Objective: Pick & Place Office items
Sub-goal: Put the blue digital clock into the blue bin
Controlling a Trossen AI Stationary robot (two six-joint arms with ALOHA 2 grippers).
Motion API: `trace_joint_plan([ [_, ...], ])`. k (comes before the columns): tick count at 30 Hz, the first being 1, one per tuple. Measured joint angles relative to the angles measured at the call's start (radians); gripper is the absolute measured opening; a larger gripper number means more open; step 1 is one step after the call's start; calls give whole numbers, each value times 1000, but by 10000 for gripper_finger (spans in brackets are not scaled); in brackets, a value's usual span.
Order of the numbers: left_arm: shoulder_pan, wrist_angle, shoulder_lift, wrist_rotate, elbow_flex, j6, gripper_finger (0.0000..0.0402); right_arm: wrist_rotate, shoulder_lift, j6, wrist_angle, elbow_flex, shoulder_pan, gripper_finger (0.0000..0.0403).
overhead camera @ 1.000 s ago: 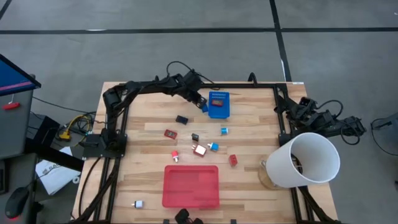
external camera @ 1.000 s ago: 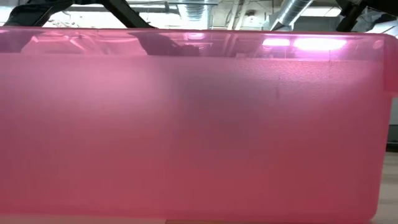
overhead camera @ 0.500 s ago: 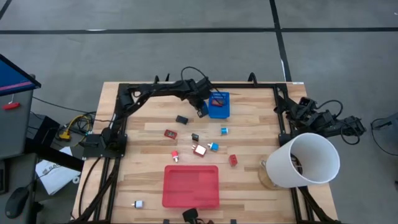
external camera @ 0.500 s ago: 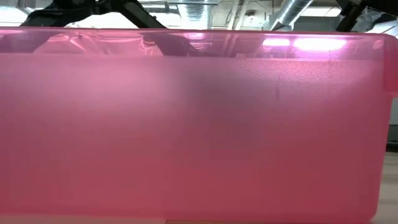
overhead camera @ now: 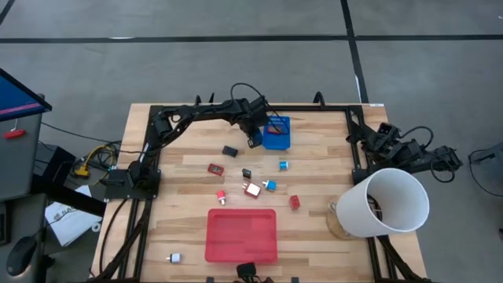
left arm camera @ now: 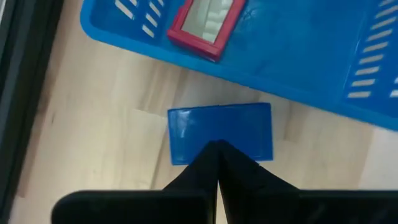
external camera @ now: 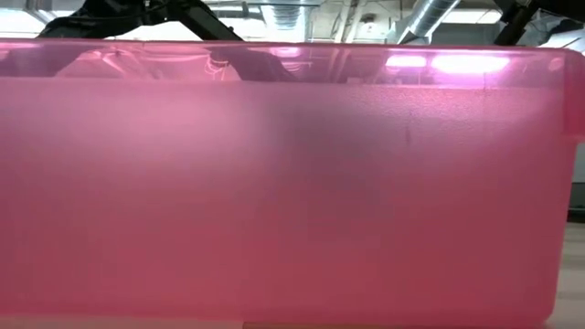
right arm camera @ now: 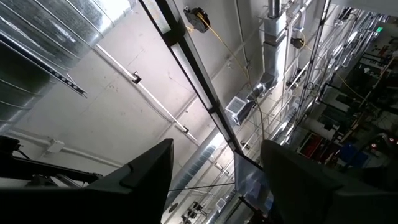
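Reaching across the far side of the table, the left gripper (overhead camera: 255, 138) has turned in place over the last second and now sits just beside the blue bin's (overhead camera: 277, 141) left wall, its fingers closed above a small blue block (left arm camera: 221, 132). The block is on bare wood, not yet in the bin, where a red-framed piece (left arm camera: 207, 22) already lies. That suggests the carry has not begun and the pick-up, a short move and release remain. Other office items, including a black piece (overhead camera: 229, 150) and a red one (overhead camera: 215, 168), are scattered mid-table, far of the red tray (overhead camera: 241, 234). The right gripper (right arm camera: 214, 186) waits at the right edge, fingers spread and empty, pointing at the ceiling.
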Motion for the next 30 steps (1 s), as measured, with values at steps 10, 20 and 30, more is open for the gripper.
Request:
trace_joint_plan([
  [10, 6, -144, -49, 11, -3, -43, 0, 59, 9, 32, -106, 2, 15, 235],
  [20, -39, -170, -525, -32, -135, -193, 0, 333, 121, 377, -916, 169, 71, 207],
  [30, -183, -66, -858, -219, -351, -399, 0, 203, 320, 715, -1344, 271, -20, 46],
])
